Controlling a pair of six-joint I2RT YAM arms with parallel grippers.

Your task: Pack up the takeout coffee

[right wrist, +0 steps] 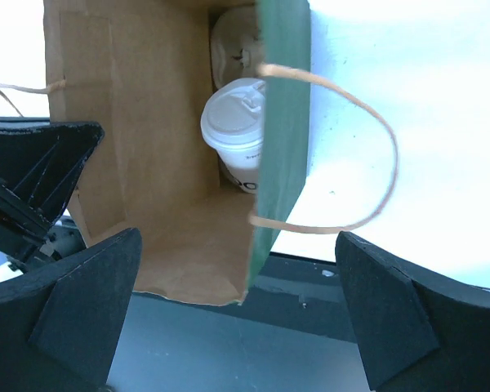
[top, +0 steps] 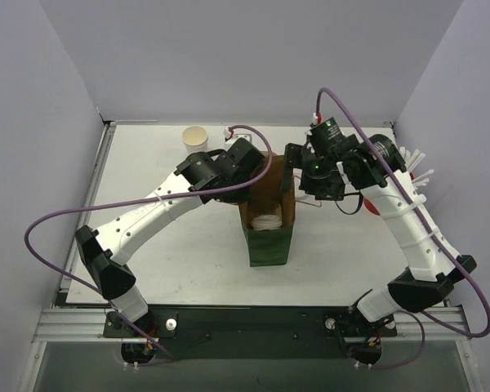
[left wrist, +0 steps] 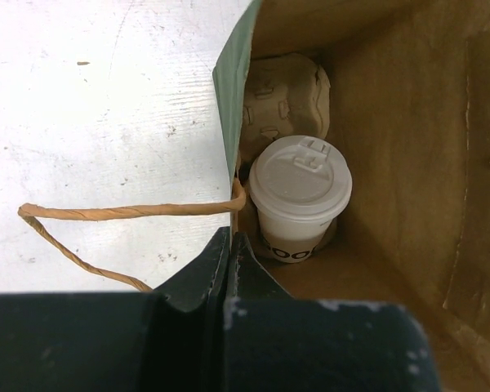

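A lidded white takeout coffee cup (left wrist: 300, 196) stands in a brown cup carrier (left wrist: 282, 98) at the bottom of a green paper bag (top: 268, 245) in mid-table. The same lidded cup (right wrist: 233, 122) shows past the bag wall in the right wrist view. My left gripper (left wrist: 229, 245) is shut on the bag's left rim, just below the twine handle (left wrist: 131, 212). My right gripper (right wrist: 245, 318) is open, and the bag's green right wall (right wrist: 282, 122) stands between its fingers without touching them. A second cup (top: 195, 139), white, lidless and tan inside, stands at the back left.
Behind my right arm at the right edge, white straws (top: 416, 163) poke out of a red cup. The bag's right handle (right wrist: 376, 147) loops out over the white table (top: 188, 253). Grey walls close in the back and both sides.
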